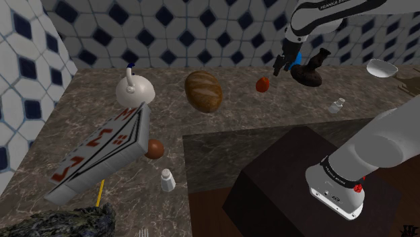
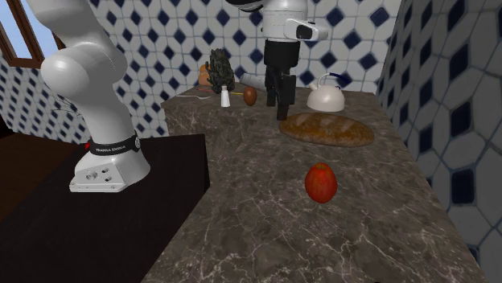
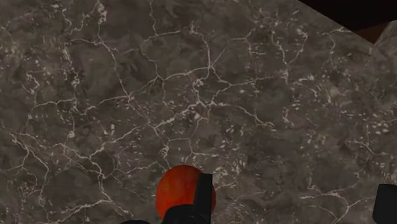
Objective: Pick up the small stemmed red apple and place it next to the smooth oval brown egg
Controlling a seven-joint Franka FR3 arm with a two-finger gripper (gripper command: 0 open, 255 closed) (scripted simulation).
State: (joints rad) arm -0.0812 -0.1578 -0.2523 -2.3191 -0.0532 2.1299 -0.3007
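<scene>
Hovering over the marbled counter [image 1: 229, 118], the black gripper [image 1: 283, 65] hangs with its jaws wide apart and empty as I watch from the remote desk.

I count one red apple [image 1: 263, 83], one brown egg [image 1: 154, 149], one bread loaf [image 1: 204, 91], one white kettle [image 1: 134, 87], two small shakers, one near the egg [image 1: 167, 180] and one nearer the stand [image 1: 336, 105], one tilted carton [image 1: 101, 151], one dark jug [image 1: 309, 71] and one white bowl [image 1: 381, 67].

The apple rests on the counter near the tiled back wall [image 1: 202, 27], between loaf and jug in the shoulder view, with bare stone all round it. The egg lies well apart from it, across the loaf, just beside the carton's upper end, where carton and shaker narrow the room. Open counter runs from the apple toward the edge by the dark stand [image 1: 283, 195].

From the wrist camera, one finger [image 3: 202, 197] overlaps the apple's side and the fruit sits mostly outside the gap; I see no contact with it in the two exterior views.
</scene>
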